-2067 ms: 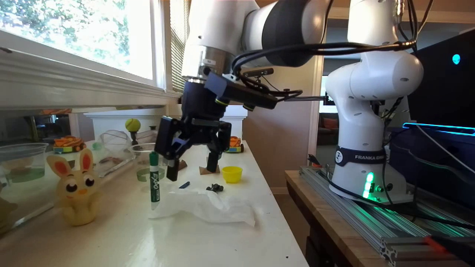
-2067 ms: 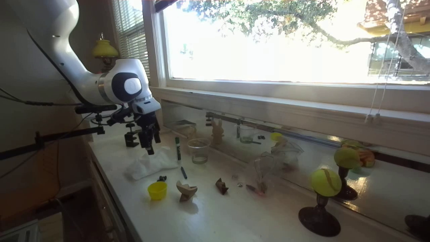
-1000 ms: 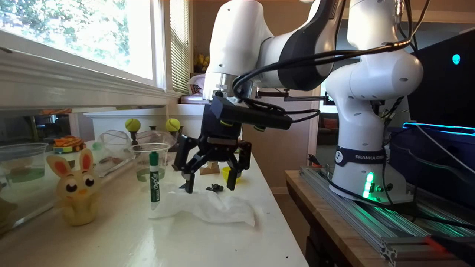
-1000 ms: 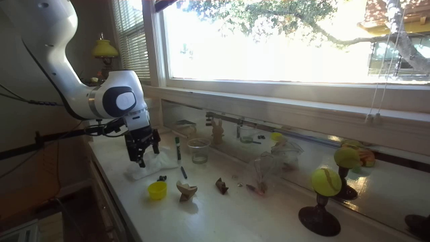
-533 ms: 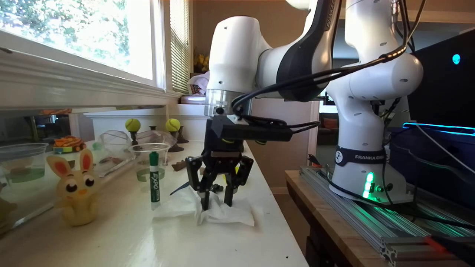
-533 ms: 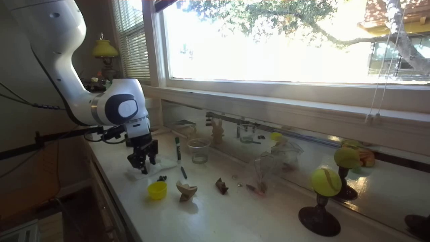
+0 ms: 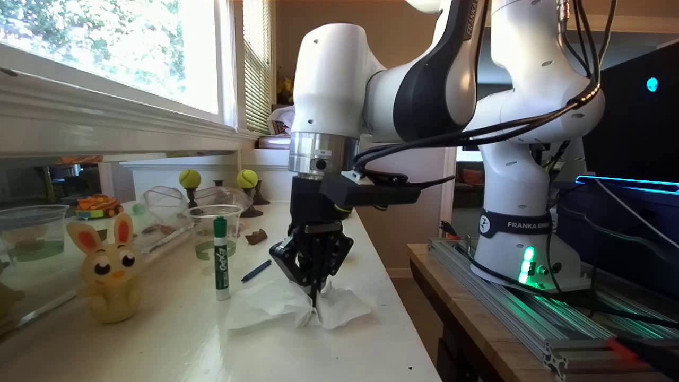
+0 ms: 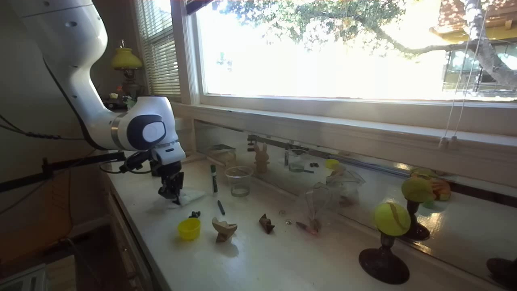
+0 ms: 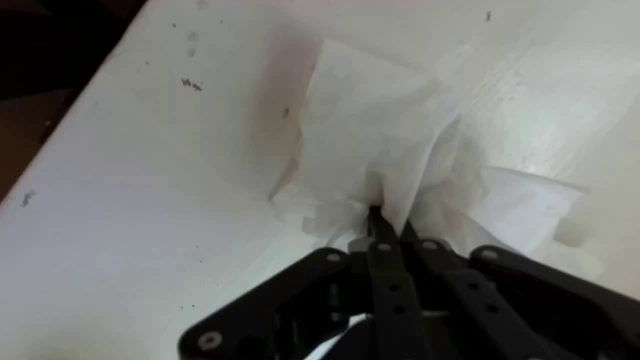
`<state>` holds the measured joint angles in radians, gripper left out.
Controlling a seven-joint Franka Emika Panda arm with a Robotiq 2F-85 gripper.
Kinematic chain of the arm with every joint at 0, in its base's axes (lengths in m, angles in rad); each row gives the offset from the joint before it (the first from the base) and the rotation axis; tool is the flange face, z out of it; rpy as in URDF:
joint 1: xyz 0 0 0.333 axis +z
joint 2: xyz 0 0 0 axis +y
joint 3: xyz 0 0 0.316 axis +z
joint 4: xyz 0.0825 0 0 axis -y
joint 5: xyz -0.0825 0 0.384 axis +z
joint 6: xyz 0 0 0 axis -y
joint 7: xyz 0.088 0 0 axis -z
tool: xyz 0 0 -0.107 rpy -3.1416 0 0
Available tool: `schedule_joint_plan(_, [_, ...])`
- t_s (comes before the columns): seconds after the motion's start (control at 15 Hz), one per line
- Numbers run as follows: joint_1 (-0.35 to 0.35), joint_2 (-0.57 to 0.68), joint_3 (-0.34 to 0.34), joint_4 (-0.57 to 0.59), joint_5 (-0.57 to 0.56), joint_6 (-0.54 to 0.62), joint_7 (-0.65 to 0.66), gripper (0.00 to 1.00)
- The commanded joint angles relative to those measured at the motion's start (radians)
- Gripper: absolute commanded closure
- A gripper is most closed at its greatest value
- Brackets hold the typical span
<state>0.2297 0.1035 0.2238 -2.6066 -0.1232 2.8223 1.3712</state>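
A crumpled white tissue [image 7: 265,303] lies on the white countertop, seen in both exterior views. My gripper [image 7: 314,303] points straight down with its fingers together, pinching the middle of the tissue [image 9: 365,115]. In the wrist view a fold rises between the fingertips of the gripper [image 9: 392,220], and the tissue's ends spread out on both sides over the surface. The fingertips are partly hidden by the folds. To one side a green marker [image 7: 221,265] stands upright, close to the tissue's edge. A dark blue pen [image 7: 257,270] lies flat behind the tissue.
A clear plastic cup [image 8: 239,171] stands near the green marker. Close by are a yellow cup [image 8: 189,229], a small dark object [image 8: 194,214] and a folded brown paper piece [image 8: 224,229]. A bunny figure [image 7: 114,276] stands by the mirror. The counter's edge [image 7: 400,297] runs near the gripper.
My gripper came down from above onto the tissue, and its fingers went from wide apart to together. The tissue has bunched up between them, and its corner has drawn away from the green marker's base.
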Motion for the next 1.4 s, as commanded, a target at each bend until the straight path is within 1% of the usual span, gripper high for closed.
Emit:
schedule_joint_plan(0.0, [0.004, 0.037, 0.021, 0.054, 0.084, -0.065, -0.252, 0.99])
schedule_joint_plan(0.33, [0.007, 0.045, 0.01, 0.09, 0.06, -0.158, -0.525, 1.0])
schedule_joint_plan(0.47, [0.012, 0.047, 0.007, 0.102, 0.049, -0.184, -0.614, 1.0])
schedule_joint_plan(0.8, [0.027, 0.053, -0.002, 0.117, 0.027, -0.215, -0.749, 1.0])
schedule_joint_plan(0.93, [0.033, 0.055, -0.005, 0.125, 0.024, -0.225, -0.777, 1.0])
schedule_joint_plan(1.0, [0.035, 0.054, -0.006, 0.126, 0.023, -0.226, -0.784, 0.94])
schedule_joint_plan(1.07, [0.036, 0.049, -0.001, 0.127, 0.045, -0.225, -0.797, 0.71])
schedule_joint_plan(1.2, [0.047, 0.016, 0.008, 0.126, 0.061, -0.233, -0.797, 0.67])
schedule_joint_plan(1.27, [0.054, -0.004, 0.016, 0.126, 0.071, -0.243, -0.794, 0.62])
schedule_joint_plan(1.33, [0.064, -0.028, 0.021, 0.128, 0.067, -0.26, -0.781, 0.54])
